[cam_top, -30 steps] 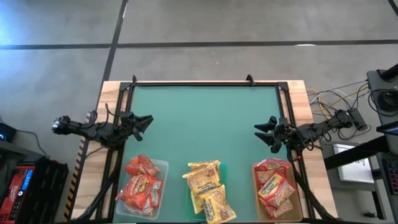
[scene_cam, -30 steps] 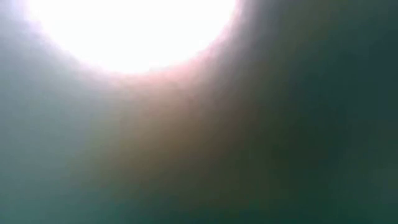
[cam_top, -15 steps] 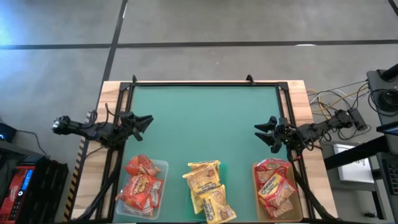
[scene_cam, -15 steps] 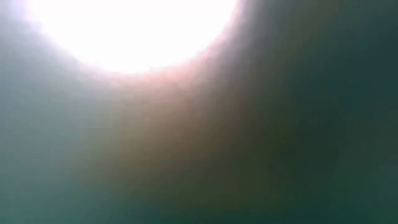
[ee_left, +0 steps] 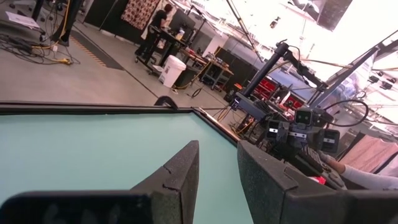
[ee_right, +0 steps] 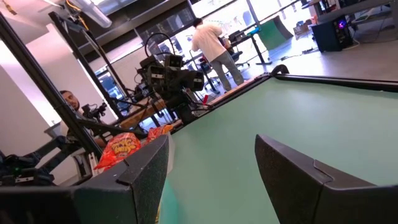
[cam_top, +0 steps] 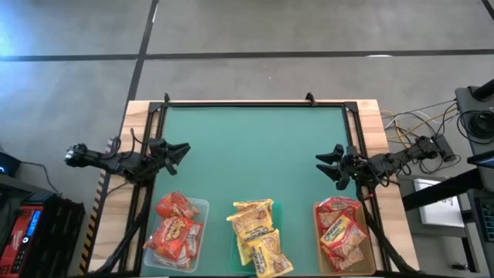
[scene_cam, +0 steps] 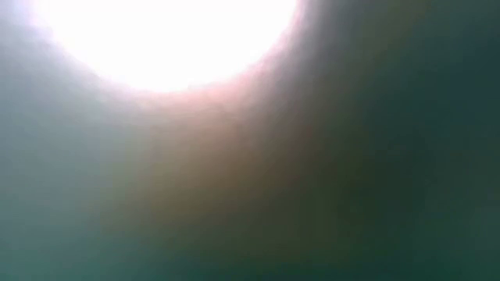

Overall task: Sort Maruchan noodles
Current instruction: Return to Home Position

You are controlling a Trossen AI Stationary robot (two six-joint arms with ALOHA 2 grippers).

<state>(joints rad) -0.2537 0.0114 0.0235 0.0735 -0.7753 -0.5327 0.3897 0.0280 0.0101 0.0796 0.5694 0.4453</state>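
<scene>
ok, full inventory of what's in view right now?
red packs: several, red, in the left tray
yellow packs: several, yellow, in the middle tray, some over its rim
pale-label packs: several, red-orange, in the right tray
trays: three, clear, green and brown, in a row along the mat's near edge
mat: one, green, covering the tabletop
people: at least two, in the room beyond the table
left gripper: one, black, open, at the mat's left edge
right gripper: one, black, open, at the mat's right edge
</scene>
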